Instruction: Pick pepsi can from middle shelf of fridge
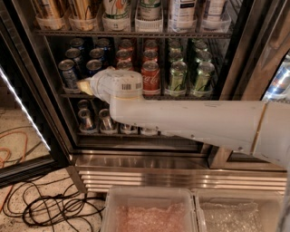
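The fridge [149,165] stands with its left door open. Its middle shelf [181,96] holds rows of cans. Deep blue pepsi cans fill the two left columns. One stands at the front left [68,74]. Another [94,67] is partly hidden behind my wrist. My gripper [84,86] reaches in at the shelf's front rail. It is just right of the front left blue can and in front of the second column. Only its yellowish tip shows past the white wrist. My white arm [190,122] crosses in front of the lower shelf.
Red Coca-Cola cans [149,74] and green cans [177,77] stand right of the blue ones. Tall bottles [115,11] fill the shelf above and small containers [106,120] the shelf below. The open door [22,108] is at left. Cables [54,208] lie on the floor, and plastic bins [149,213] sit in front.
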`<state>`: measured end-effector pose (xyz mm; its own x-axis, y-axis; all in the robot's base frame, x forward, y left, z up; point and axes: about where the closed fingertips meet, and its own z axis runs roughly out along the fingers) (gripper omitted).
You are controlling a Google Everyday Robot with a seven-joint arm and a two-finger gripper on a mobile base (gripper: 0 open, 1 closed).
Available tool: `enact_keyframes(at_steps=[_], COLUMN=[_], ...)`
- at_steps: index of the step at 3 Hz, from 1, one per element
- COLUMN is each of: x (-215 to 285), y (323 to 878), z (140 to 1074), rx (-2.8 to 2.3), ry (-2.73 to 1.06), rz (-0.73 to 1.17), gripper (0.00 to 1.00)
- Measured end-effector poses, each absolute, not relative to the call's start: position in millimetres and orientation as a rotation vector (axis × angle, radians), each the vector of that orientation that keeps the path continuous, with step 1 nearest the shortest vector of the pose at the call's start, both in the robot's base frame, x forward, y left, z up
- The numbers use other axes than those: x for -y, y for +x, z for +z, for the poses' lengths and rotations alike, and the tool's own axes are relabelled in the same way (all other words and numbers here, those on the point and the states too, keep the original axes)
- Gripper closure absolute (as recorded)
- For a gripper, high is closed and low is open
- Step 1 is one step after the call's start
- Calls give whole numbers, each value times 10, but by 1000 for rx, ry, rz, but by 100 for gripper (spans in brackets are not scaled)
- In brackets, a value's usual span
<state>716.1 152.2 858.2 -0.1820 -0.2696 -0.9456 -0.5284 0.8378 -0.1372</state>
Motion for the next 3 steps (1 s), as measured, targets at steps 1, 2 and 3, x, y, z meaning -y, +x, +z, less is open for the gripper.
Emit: enact_keyframes(at_steps=[1,2,3], x=[-1590,-1674,-1712], y=[7205,7291,7411], z=[8606,8575,8553], rx=[-1754,-1748,-1743], ry=[-625,-624,-611], rz=[251,259,258], gripper=[21,21,23])
